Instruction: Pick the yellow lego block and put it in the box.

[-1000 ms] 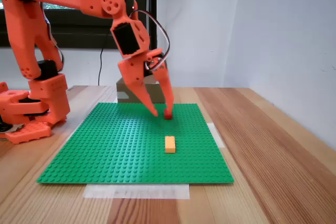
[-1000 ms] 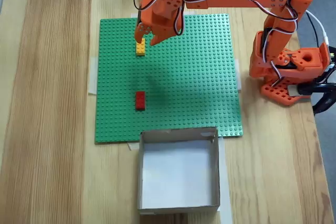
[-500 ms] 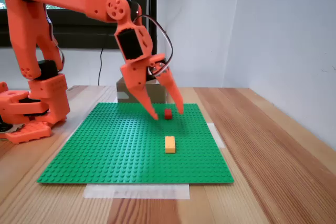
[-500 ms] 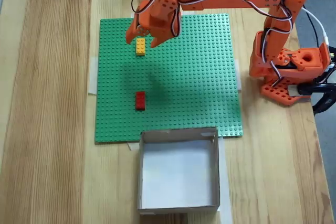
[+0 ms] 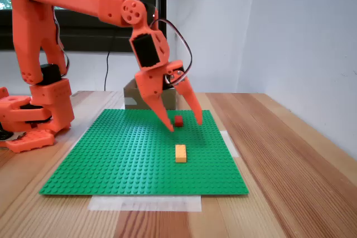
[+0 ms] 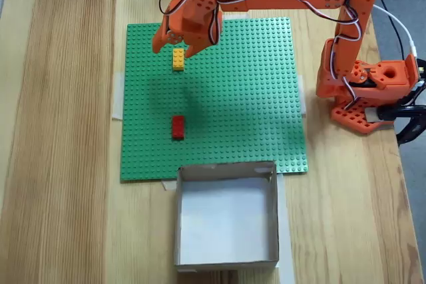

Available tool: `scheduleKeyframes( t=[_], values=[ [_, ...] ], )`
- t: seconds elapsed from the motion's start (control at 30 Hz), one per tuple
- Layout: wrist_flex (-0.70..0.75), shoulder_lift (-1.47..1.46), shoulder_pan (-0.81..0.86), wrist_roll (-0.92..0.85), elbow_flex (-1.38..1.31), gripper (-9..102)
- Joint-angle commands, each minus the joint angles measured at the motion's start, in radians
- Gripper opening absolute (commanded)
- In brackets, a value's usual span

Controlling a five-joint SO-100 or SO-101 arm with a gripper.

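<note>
The gripper [image 6: 169,48] hangs open above the green baseplate [image 6: 239,98], its two orange fingers spread apart and holding nothing. In the fixed view from above, the yellow lego block [image 6: 178,58] lies just below the fingertips in the picture, almost under the gap between them, so the coming move looks like a short drop with a slight shift toward the block. In the side-on fixed view the gripper [image 5: 186,125] hovers clear of the plate, and the yellow lego block [image 5: 180,153] sits nearer the camera than the fingertips, with the small red brick [image 5: 178,120] farther back between the fingers in the picture.

The block lies flat on the studs, its long axis running up and down in the view from above, pointing toward the box [image 6: 226,214], the same way the red brick [image 6: 178,127] lies. The fingers stand to left and right of that axis, so they seem set to close across the block's short sides. The box sits on the bench [image 6: 60,131] beyond the plate's lower edge, well apart from the block
</note>
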Motion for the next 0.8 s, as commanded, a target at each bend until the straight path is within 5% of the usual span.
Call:
scheduleKeyframes(
  t=[0.0,0.77],
  values=[
    [0.009,-0.005,0.014,-0.009,-0.051,26],
    [0.048,-0.060,0.020,-0.005,-0.086,27]
  ],
)
